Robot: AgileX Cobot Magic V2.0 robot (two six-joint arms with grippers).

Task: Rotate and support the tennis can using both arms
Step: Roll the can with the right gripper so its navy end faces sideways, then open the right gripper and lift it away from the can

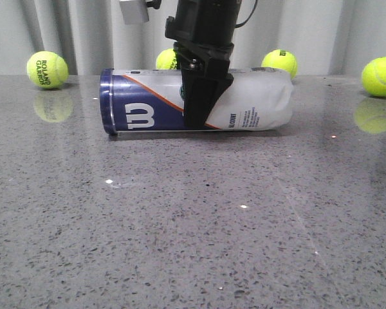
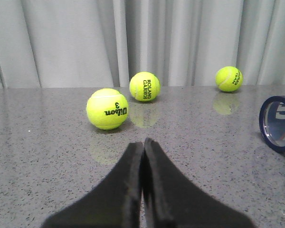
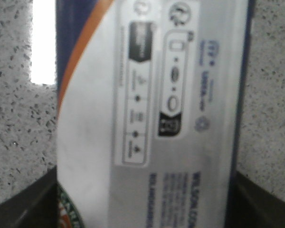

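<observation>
The tennis can point(image 1: 148, 103) lies on its side on the grey speckled table point(image 1: 193, 225), navy band end to the left and plain white end to the right. My right gripper point(image 1: 204, 96) comes down from above and is shut across its middle. In the right wrist view the white label point(image 3: 152, 118) fills the frame, and a black finger point(image 3: 23, 204) presses on each side of it. My left gripper point(image 2: 143, 142) is shut and empty, well above the table. It is off to the side of the can's navy rimmed end point(image 2: 278, 124) and apart from it. It does not show in the front view.
Several yellow tennis balls sit along the back by the grey curtain: far left point(image 1: 47, 69), behind the can point(image 1: 168, 59), right of it point(image 1: 280, 63), far right point(image 1: 381, 76). Ahead of my left fingers lie a Wilson ball point(image 2: 107, 109) and two farther ones point(image 2: 144, 86) point(image 2: 229, 78).
</observation>
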